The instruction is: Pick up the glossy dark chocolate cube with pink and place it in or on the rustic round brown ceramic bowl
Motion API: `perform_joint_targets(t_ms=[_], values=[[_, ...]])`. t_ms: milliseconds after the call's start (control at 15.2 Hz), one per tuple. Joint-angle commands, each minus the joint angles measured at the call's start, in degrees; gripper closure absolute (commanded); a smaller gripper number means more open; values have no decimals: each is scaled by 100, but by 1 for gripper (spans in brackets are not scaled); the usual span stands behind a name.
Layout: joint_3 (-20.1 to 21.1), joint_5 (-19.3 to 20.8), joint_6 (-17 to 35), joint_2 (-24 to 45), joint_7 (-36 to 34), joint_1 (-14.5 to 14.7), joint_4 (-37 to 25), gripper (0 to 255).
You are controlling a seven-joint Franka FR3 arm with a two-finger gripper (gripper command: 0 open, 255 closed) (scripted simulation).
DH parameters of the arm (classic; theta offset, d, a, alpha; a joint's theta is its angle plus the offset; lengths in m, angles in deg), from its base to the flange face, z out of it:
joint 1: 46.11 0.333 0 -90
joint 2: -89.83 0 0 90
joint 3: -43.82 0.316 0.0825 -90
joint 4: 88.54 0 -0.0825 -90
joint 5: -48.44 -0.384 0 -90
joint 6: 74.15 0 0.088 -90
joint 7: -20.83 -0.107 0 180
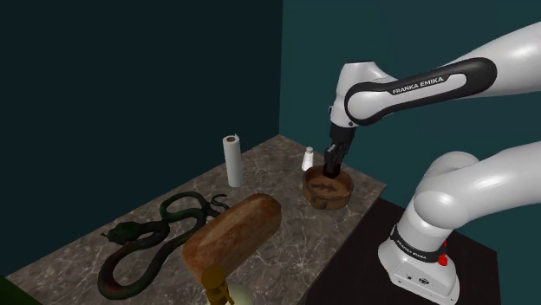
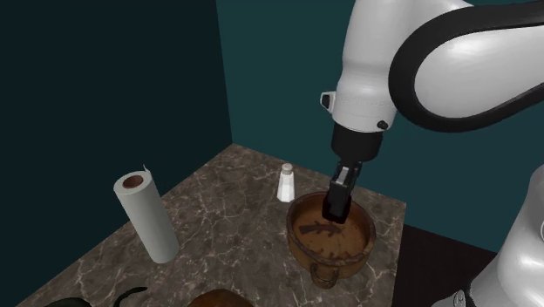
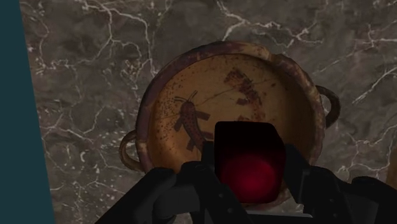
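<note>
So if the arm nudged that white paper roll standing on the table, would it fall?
Probably. The paper roll stands upright, tall and narrow, so a push near the top would likely tip it. Once down, its round shape should let it roll.

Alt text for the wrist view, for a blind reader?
The black pincer clasps a glossy dark cube with a pink-red sheen over the inside of a brown round bowl with two small handles, standing on a grey marbled tabletop.

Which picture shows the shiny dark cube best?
The wrist view: the glossy dark cube with a pinkish-red glow faces it, clasped in the black claw over the round brown bowl. Other views show a plain dark block.
</note>
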Motion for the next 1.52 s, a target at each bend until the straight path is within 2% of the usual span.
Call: perform_joint_targets(t_ms=[0, 264, 792, 858, 1188, 1452], values=[[-6, -3, 205, 97, 16, 1, 104, 255], [-16, -17, 625, 310, 45, 11, 310, 255], [-16, -17, 644, 321, 46, 12, 319, 255], [-16, -17, 644, 321, 46, 12, 319, 0], [-16, -17, 644, 321, 46, 12, 319, 0], [-29, 36, -306, -96, 27, -38, -212, 0]])
